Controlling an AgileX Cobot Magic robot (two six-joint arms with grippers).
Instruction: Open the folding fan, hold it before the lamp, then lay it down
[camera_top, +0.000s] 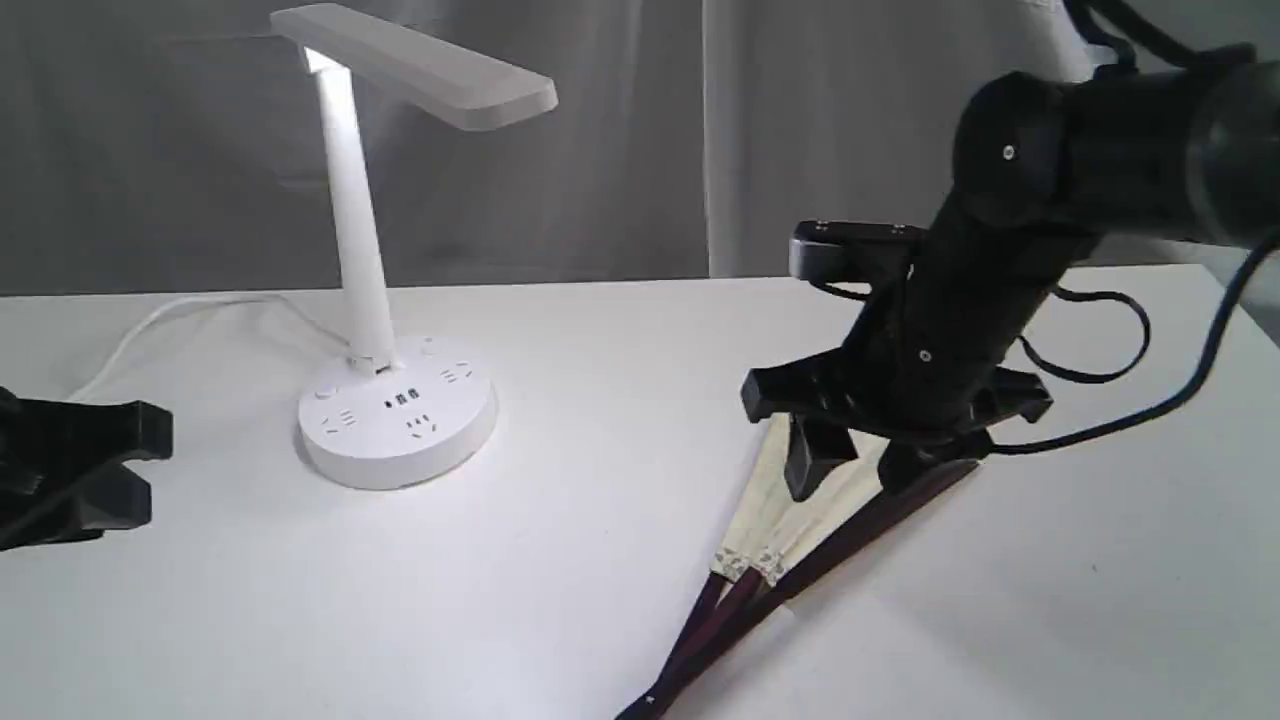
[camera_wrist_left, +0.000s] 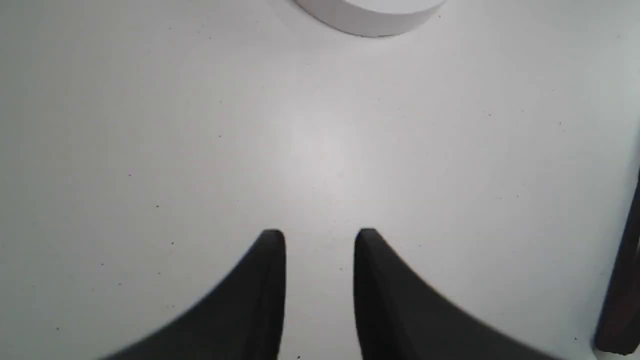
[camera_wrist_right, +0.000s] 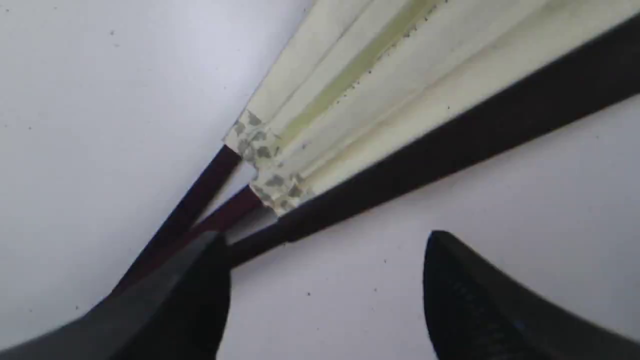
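The folding fan (camera_top: 790, 510) lies on the white table, spread only a little, its cream pleats between dark maroon guards; the pivot end points to the front edge. My right gripper (camera_top: 850, 478) hovers just over its paper part, open, one finger over the fan's sticks, the other over bare table. In the right wrist view the fan (camera_wrist_right: 375, 90) fills the top, and the right gripper (camera_wrist_right: 325, 240) holds nothing. The white lamp (camera_top: 360, 250) stands at the back left, lit. My left gripper (camera_top: 150, 470) hovers at the far left, open and empty, with the lamp base (camera_wrist_left: 370, 15) ahead of the left gripper (camera_wrist_left: 320, 237).
The lamp's white cord (camera_top: 170, 320) trails from the base to the left rear. Black cables (camera_top: 1120, 350) hang from the right arm over the table's right side. A grey curtain closes the back. A dark strip (camera_wrist_left: 620, 300) shows at the left wrist view's edge.
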